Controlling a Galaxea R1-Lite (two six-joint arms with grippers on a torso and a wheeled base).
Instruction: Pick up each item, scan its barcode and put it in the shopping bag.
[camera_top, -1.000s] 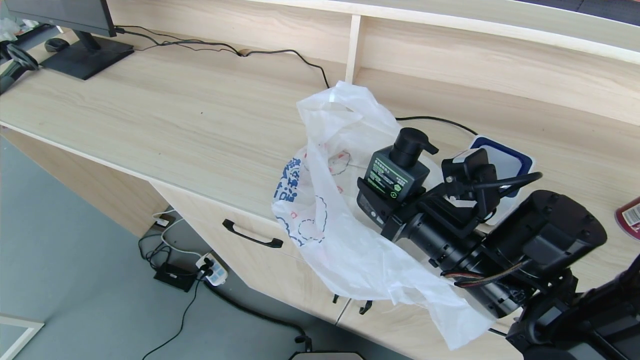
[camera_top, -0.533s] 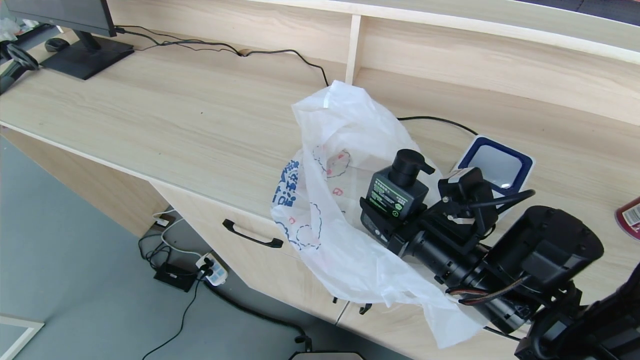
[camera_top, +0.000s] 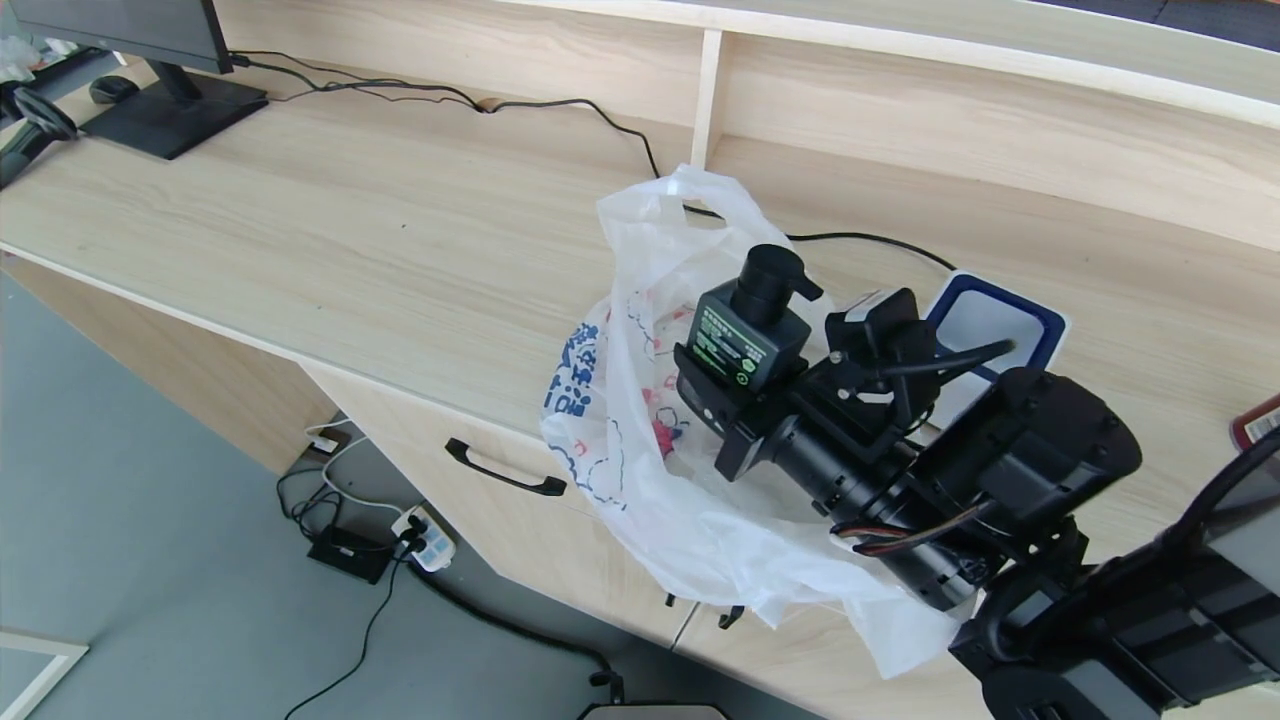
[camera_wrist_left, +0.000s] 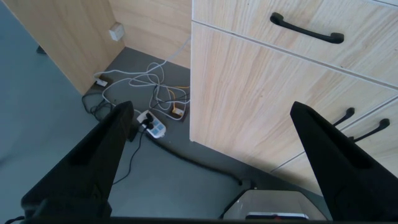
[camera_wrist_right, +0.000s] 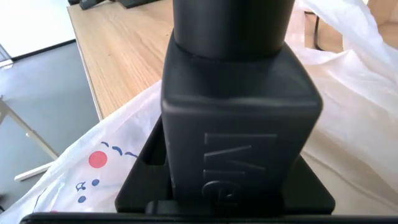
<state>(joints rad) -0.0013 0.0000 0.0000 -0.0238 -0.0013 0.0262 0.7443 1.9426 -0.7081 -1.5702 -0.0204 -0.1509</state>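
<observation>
A black square pump bottle (camera_top: 745, 335) with a green label is held in my right gripper (camera_top: 735, 385), which is shut on its body. Bottle and gripper hang over the open mouth of the white plastic shopping bag (camera_top: 640, 440) lying on the wooden counter near its front edge. In the right wrist view the bottle (camera_wrist_right: 239, 118) stands close up between the jaws, with the shopping bag (camera_wrist_right: 348, 124) beneath it. The blue-rimmed barcode scanner (camera_top: 990, 325) sits just behind the right arm. My left gripper (camera_wrist_left: 214, 171) is open, at about counter height in front of the drawers, above the floor.
A monitor stand (camera_top: 175, 110) and cables lie at the counter's far left. A red-labelled item (camera_top: 1262, 430) sits at the right edge. Drawer fronts with black handles (camera_top: 505, 470) are below the counter edge. A power strip and cords (camera_wrist_left: 155, 124) lie on the floor.
My right gripper has carried the bottle leftwards and slightly away from me, staying over the bag. The bag's upper flap has shifted and its handle hole now shows.
</observation>
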